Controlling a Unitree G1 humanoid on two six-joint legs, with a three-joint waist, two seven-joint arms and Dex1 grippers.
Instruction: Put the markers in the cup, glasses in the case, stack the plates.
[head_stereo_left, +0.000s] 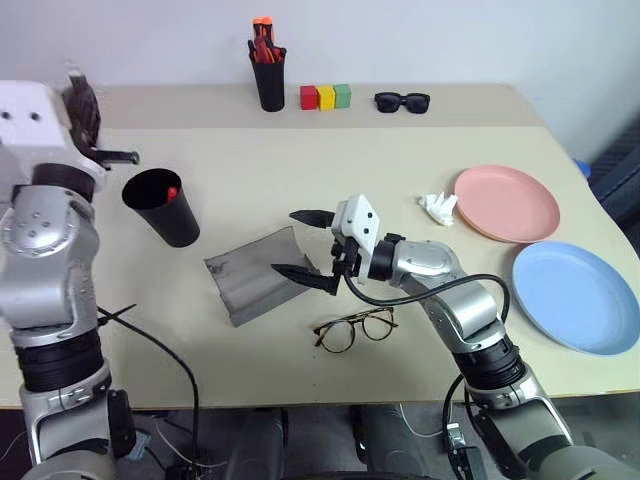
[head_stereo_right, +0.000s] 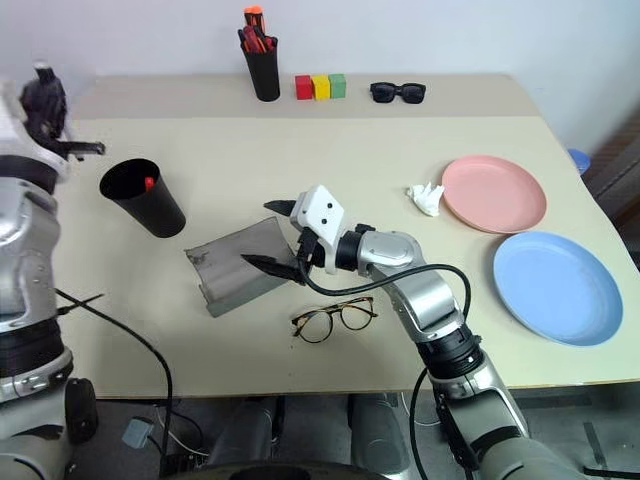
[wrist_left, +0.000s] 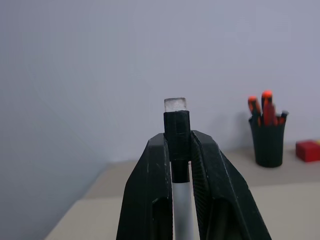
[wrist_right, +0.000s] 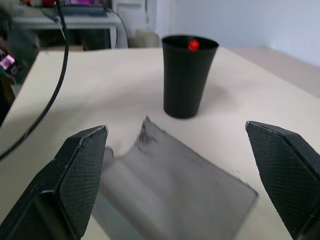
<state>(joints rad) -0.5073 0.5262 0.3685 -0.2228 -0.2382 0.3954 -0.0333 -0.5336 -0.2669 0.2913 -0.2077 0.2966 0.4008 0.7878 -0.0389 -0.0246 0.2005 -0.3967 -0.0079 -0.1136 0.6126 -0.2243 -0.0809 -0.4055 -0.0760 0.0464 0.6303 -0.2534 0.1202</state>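
Left wrist view has the left gripper (wrist_left: 181, 150) clamped on the white marker (wrist_left: 182, 205), its black cap poking out past the fingertips; in the eye views this gripper is raised at the far left, beyond the cup (head_stereo_left: 162, 206). The right gripper (head_stereo_left: 308, 247) stands with its fingers spread wide and holding nothing, pointing left over the right end of the open grey case (head_stereo_left: 256, 273). The cup holds a marker with a red cap (head_stereo_left: 172, 192); the case lies empty at mid-table. The glasses (head_stereo_left: 356, 328) lie on the table just nearer than the right gripper, close to the near edge. On the right, the pink plate (head_stereo_left: 507, 203) and the blue plate (head_stereo_left: 575, 296) lie side by side, unstacked, the blue one nearer and close to the table's right edge. A crumpled white tissue (head_stereo_left: 437, 207) touches the pink plate's left side. Along the far edge stand a pen holder (head_stereo_left: 267, 73) with orange-capped pens, three coloured blocks (head_stereo_left: 326, 96) and black sunglasses (head_stereo_left: 402, 101).
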